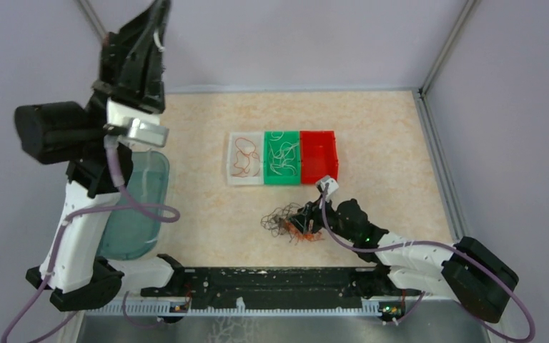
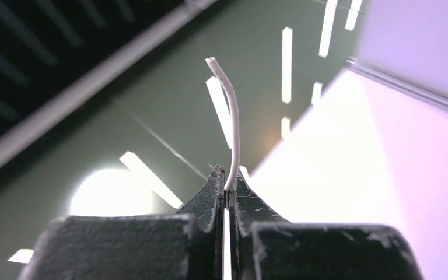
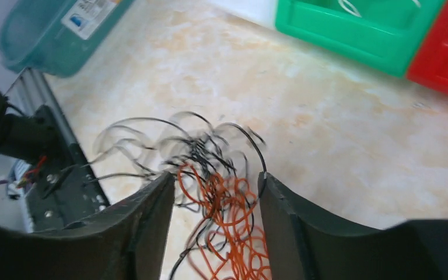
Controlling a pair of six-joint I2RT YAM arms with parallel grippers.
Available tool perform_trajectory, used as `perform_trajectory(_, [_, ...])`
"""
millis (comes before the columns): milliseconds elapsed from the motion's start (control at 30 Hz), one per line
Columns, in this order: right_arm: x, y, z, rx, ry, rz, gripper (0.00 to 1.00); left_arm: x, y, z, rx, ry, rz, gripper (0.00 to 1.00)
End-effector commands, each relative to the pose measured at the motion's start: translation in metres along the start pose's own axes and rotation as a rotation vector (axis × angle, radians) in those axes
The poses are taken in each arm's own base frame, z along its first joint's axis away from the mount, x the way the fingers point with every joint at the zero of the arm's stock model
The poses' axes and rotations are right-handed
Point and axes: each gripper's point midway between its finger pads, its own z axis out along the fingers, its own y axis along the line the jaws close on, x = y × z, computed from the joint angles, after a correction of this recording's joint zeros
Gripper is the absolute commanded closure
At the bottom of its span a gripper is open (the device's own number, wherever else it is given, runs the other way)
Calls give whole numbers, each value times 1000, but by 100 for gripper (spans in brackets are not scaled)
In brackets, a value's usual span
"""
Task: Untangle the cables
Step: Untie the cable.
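Note:
A tangle of thin black and orange cables lies on the table in front of the bins. In the right wrist view the tangle sits between my open right gripper's fingers, which straddle it low over the table; the right gripper shows at the tangle's right side from above. My left gripper is shut on a single white cable that sticks up past its tips. It is raised high at the far left, pointing upward, away from the table.
Three bins stand side by side mid-table: a white bin with orange cables, a green bin with white cables, a red bin. A teal translucent tub lies at the left. A black rail runs along the near edge.

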Motion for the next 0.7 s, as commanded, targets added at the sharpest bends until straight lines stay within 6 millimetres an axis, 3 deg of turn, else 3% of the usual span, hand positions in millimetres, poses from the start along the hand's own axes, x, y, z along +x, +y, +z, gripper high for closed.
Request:
perform_trajectory(0, [-26, 46, 0, -195, -10, -73, 36, 21, -58, -7, 148, 62, -177, 100])
perform_trajectory(133, [-57, 59, -4, -200, -48, -109, 25, 27, -89, -19, 216, 86, -245, 100])
perform_trajectory(300, [-119, 82, -11, -216, -205, -132, 21, 27, -112, -28, 270, 91, -328, 100])
perform_trajectory(433, [-168, 87, -8, -162, -306, -152, 23, 24, -125, -29, 304, 79, -389, 100])
perform_trajectory(567, [-203, 67, -1, -32, -386, -139, 25, 28, -141, -33, 327, 97, -457, 100])
perform_trajectory(667, [-219, 58, 20, -12, -392, -131, 27, 28, -154, -38, 347, 103, -510, 100])
